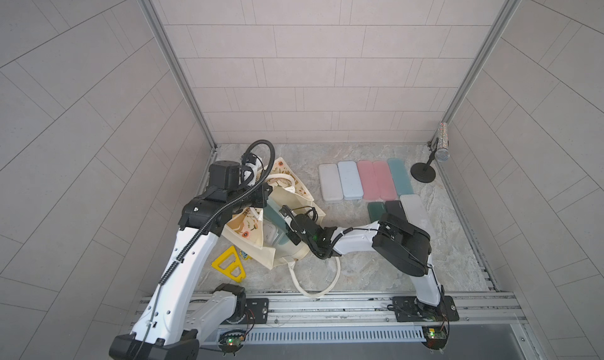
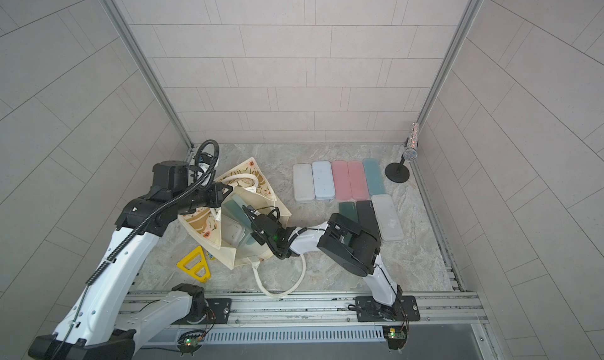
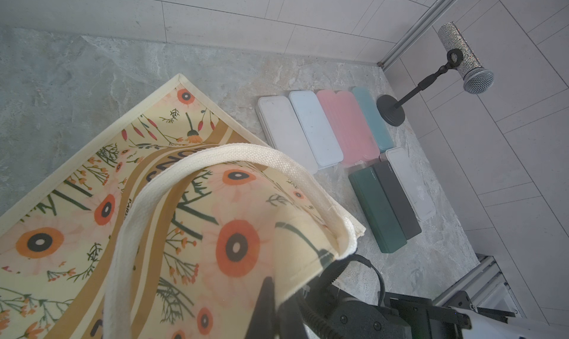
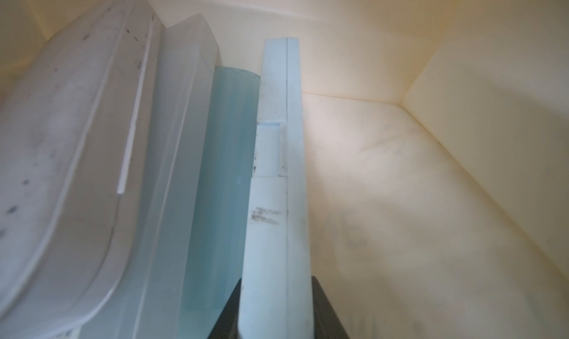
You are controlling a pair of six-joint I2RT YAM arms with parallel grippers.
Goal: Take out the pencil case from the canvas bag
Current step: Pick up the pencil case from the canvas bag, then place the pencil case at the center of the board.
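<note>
The canvas bag (image 1: 261, 257) (image 2: 228, 250) lies on its side at the table's left, mouth towards the right. My left gripper (image 1: 266, 195) (image 3: 278, 309) is shut on the bag's upper rim and holds the mouth up. The printed side (image 3: 184, 229) and a white handle (image 3: 215, 155) fill the left wrist view. My right gripper (image 1: 284, 213) (image 4: 277, 316) reaches inside the bag. Its fingers (image 4: 326, 309) press both sides of a light blue pencil case (image 4: 277, 199) standing on edge. A teal case (image 4: 228, 168), a clear case (image 4: 178, 137) and a white case (image 4: 61, 137) stand beside it.
Several pencil cases (image 1: 349, 180) lie in a row at the back right, with three more (image 1: 415, 211) just in front. A microphone on a stand (image 1: 443, 154) is in the far right corner. A yellow triangle (image 1: 228, 268) lies front left. A handle loop (image 1: 313, 289) trails to the front edge.
</note>
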